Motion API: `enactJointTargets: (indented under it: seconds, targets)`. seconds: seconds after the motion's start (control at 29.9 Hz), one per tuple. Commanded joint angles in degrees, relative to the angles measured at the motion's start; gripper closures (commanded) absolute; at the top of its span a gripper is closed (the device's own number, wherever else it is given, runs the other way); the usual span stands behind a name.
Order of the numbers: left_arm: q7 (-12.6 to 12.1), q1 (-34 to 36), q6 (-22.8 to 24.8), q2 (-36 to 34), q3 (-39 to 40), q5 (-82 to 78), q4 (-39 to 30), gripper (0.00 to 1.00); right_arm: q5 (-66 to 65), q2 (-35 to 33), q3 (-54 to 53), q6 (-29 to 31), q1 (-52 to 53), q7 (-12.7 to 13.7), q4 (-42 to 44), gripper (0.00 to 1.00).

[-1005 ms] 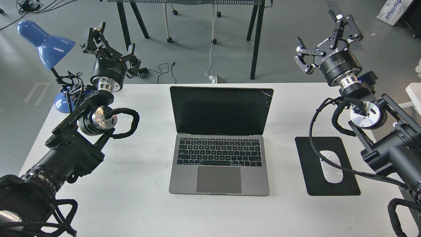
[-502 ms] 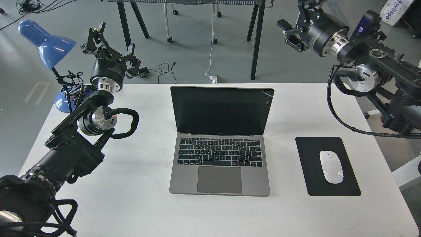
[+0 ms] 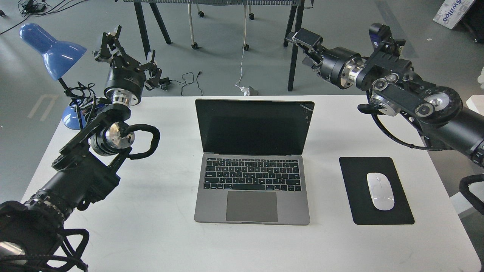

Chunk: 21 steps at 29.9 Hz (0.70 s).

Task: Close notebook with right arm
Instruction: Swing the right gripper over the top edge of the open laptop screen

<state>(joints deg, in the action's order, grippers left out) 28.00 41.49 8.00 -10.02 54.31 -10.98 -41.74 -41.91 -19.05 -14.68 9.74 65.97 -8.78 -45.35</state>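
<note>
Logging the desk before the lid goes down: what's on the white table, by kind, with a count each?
Laptop: 1, the notebook, lid open
Mouse pad: 1, black mouse pad
Mouse: 1, white mouse, on the pad
Lamp: 1, blue lamp, at the far left corner
Total: 4

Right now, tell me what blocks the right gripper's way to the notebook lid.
Nothing visible does. The right gripper hangs behind and above the notebook, near its cracked corner, with only open air between them. The mouse lies off to the side.
</note>
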Motion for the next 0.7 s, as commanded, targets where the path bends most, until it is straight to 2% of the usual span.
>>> enactJointTargets:
  seconds: [0.0, 0.67]
  targets:
    - [0.0, 0.0, 0.0, 0.0, 0.0, 0.0, 0.0, 0.00, 0.1, 0.2, 0.4, 2.1, 0.0, 0.0, -0.2, 0.00]
    - [0.0, 0.0, 0.0, 0.0, 0.0, 0.0, 0.0, 0.00, -0.3, -0.1, 0.7, 10.8, -0.1, 0.0, -0.9, 0.00]
